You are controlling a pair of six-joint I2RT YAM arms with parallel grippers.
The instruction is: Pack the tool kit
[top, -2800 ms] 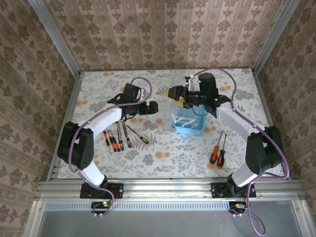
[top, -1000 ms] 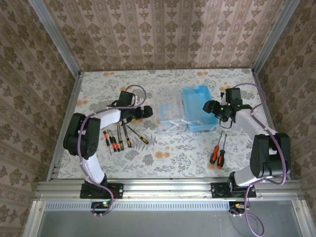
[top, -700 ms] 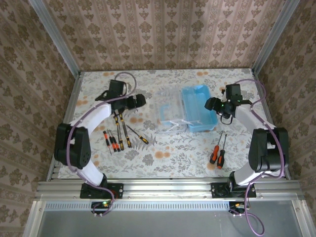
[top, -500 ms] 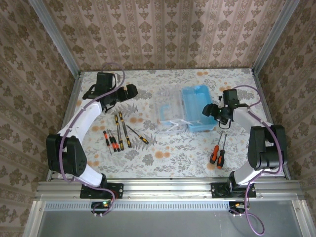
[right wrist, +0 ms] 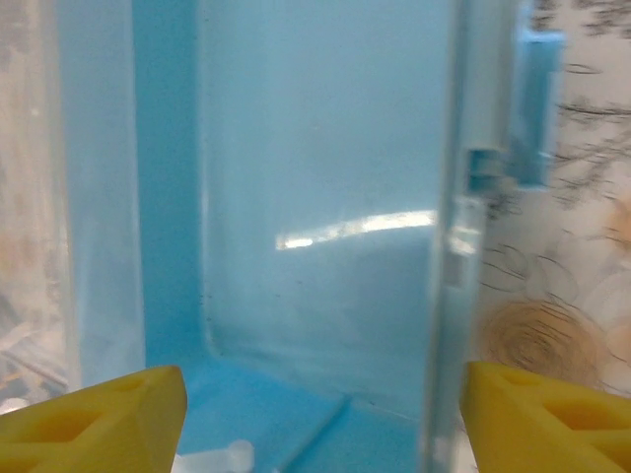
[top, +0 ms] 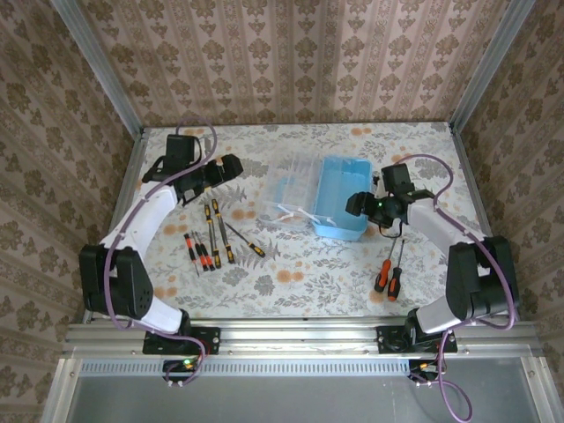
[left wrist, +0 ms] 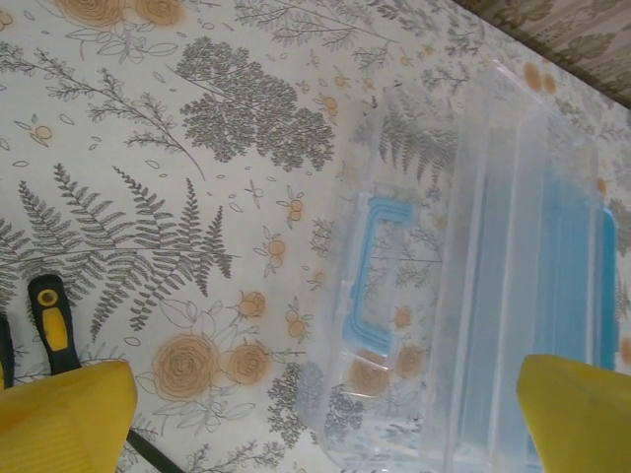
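Left gripper (top: 231, 167) hangs over the far left part of the table (top: 291, 282), just left of the tool case (top: 339, 189), with its jaws spread wide and free. In its wrist view the yellow fingertips (left wrist: 64, 419) sit at the two lower corners, with the floral cloth and the near end of the clear lid (top: 284, 196) between them. Right gripper (top: 358, 204) is at the right side of the case, jaws well apart and closed on no object. Its wrist view shows one yellow pad over the blue interior and the other outside the case's side wall, which runs between them; whether either pad touches that wall I cannot tell. The case lies open near the middle of the table, with its light-blue base to the right and the lid folded out flat to the left. The blue handle (left wrist: 370, 276) sits on the lid's outer edge. Several screwdrivers (top: 210, 238) with orange-and-black handles lie loose on the cloth left of the lid, beside the left arm, and one handle shows at the left edge of the left wrist view. Two more lie side by side on the cloth near the right arm, in front of the case and apart from it
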